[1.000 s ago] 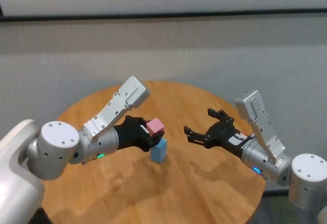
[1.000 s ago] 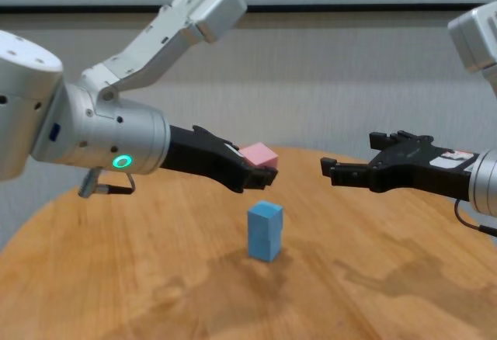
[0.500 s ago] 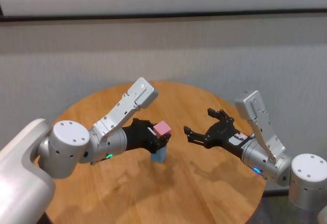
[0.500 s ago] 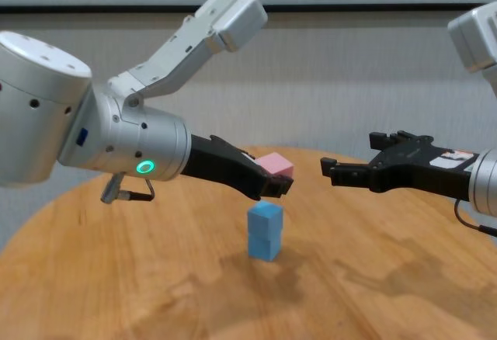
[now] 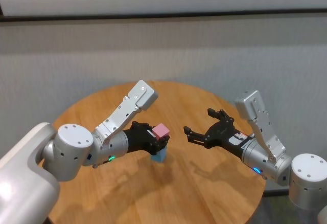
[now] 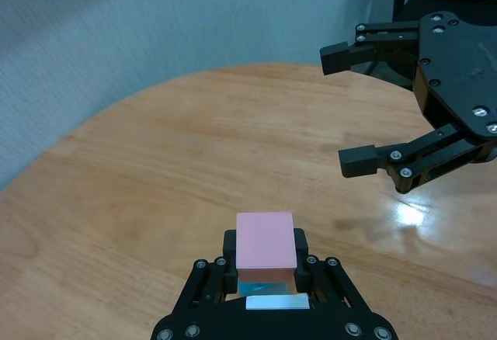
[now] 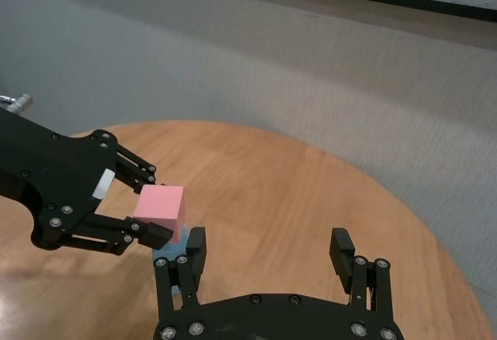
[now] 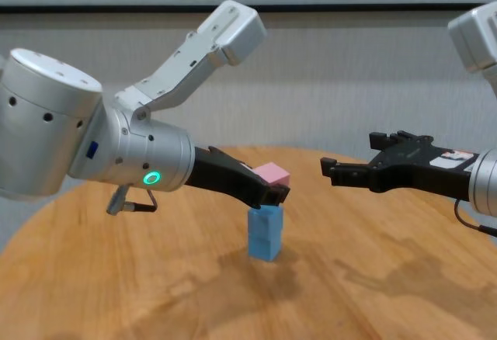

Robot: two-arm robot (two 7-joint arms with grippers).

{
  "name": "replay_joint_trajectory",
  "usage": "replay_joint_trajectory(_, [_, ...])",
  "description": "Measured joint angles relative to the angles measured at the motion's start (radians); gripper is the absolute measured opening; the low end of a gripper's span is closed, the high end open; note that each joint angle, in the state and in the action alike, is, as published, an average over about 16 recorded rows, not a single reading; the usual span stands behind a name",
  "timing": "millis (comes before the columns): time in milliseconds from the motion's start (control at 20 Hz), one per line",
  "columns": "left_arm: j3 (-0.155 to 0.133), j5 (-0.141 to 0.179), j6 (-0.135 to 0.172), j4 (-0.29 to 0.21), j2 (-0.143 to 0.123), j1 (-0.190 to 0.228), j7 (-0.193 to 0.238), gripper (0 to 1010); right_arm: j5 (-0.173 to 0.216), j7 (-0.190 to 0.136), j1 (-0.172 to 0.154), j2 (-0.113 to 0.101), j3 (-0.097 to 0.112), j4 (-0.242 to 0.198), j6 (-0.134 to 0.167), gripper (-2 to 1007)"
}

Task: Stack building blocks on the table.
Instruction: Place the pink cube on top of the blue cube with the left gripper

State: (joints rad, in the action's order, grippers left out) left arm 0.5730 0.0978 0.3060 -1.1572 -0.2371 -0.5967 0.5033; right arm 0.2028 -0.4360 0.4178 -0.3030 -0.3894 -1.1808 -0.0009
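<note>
Two light blue building blocks (image 8: 265, 234) stand stacked one on the other near the middle of the round wooden table (image 8: 116, 278). My left gripper (image 8: 276, 187) is shut on the pink block (image 8: 271, 174) and holds it level, directly over the blue stack (image 5: 160, 155) and close above its top. In the left wrist view the pink block (image 6: 265, 240) sits between the fingers (image 6: 231, 251), with a sliver of blue beneath it. My right gripper (image 8: 349, 152) hovers open and empty to the right of the stack, well above the table.
A grey wall runs behind the table. The table's far edge (image 5: 168, 83) curves behind the stack. Bare wood (image 5: 204, 183) lies in front of and around the stack. My right gripper (image 6: 342, 107) faces the left one across a gap.
My left gripper carried the pink block to the right and lowered it until it hangs right over the blue stack. The right arm has stayed still.
</note>
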Motion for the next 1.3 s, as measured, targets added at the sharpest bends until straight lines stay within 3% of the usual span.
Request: replay_joint_trajectory(1300, [-0.003,-0.015,-0.028,0.064,0.03,-0.006,-0.011,395,0.0,0.0,0.0,0.0,0.0,0.0,0.0,1001])
